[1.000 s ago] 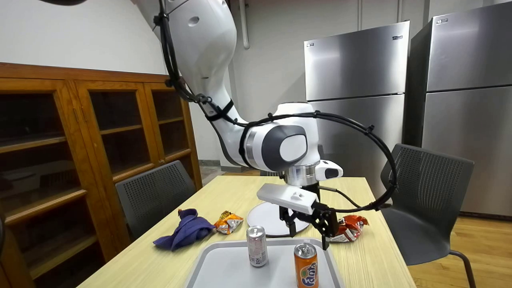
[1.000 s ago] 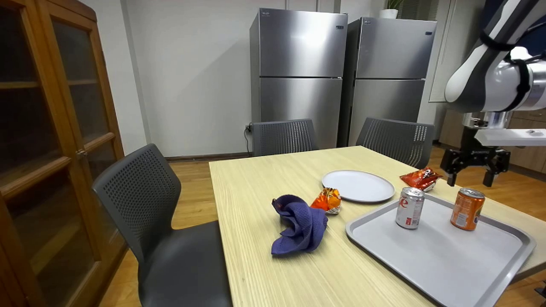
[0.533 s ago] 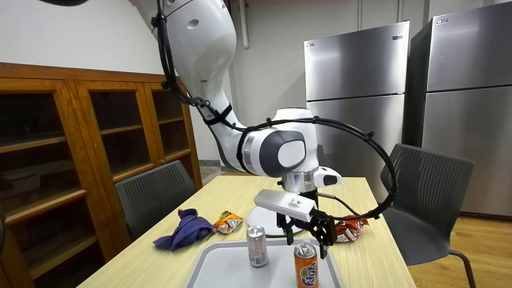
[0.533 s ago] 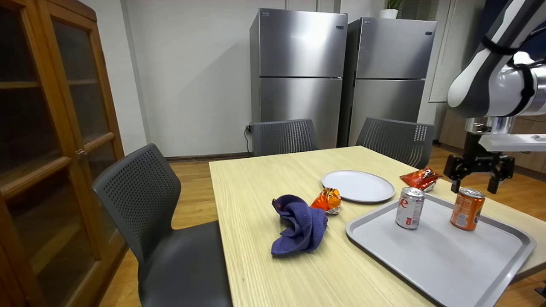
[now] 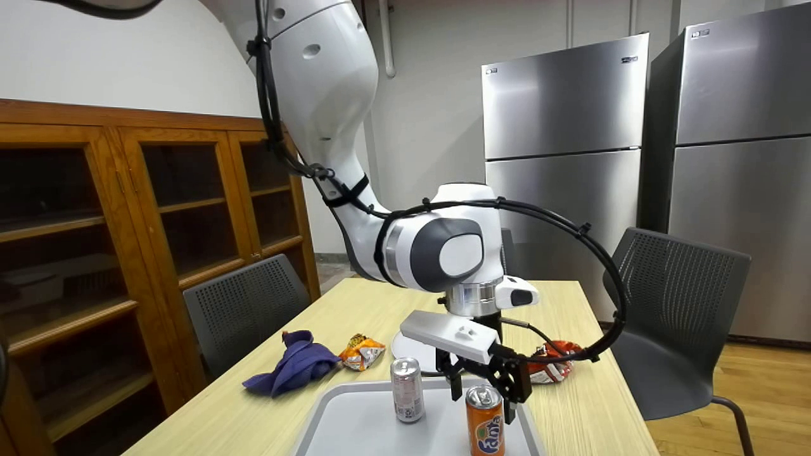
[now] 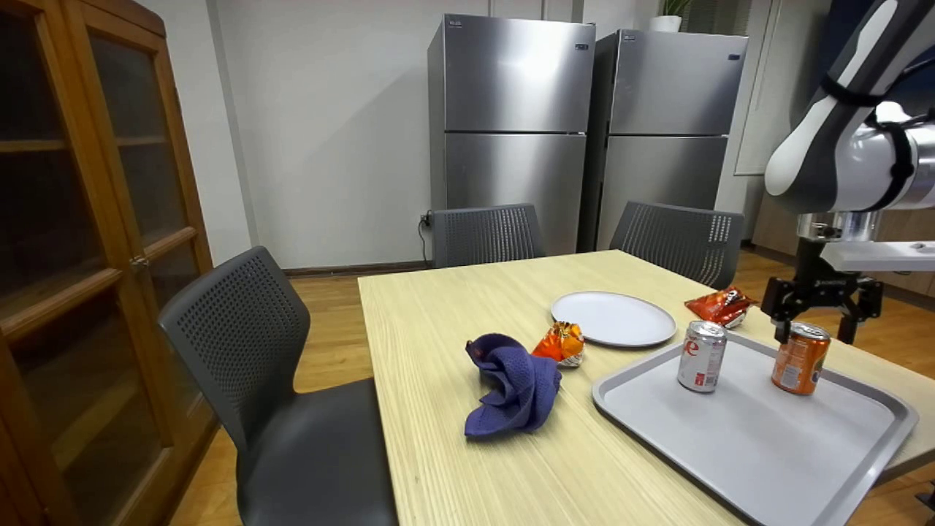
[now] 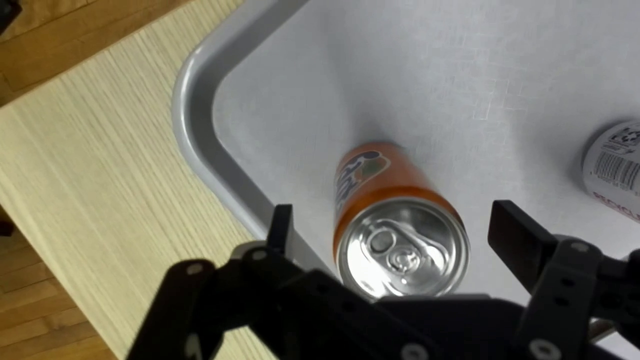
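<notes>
An orange Fanta can (image 5: 486, 429) stands upright on the grey tray (image 6: 760, 446), near a corner rim in the wrist view. My gripper (image 7: 398, 220) is open around the top of this can (image 7: 395, 175). One black finger (image 7: 281, 227) is on each side of it, and gaps show between both fingers and the can. In both exterior views the gripper (image 6: 814, 332) comes down from above, fingertips about level with the can's lid. A silver-white can (image 6: 703, 358) also stands upright on the tray; the wrist view cuts it off at the right edge.
Beyond the tray lie a white plate (image 6: 613, 319), a red snack bag (image 6: 722, 305) and an orange snack bag (image 6: 561, 343). A crumpled blue cloth (image 6: 511, 391) lies beside the orange bag. Dark chairs (image 5: 671, 316) surround the wooden table (image 6: 438, 314).
My gripper has come down from above the Fanta can to the height of its lid, shifting slightly left in an exterior view. It has stayed open. The cans and tray have not moved.
</notes>
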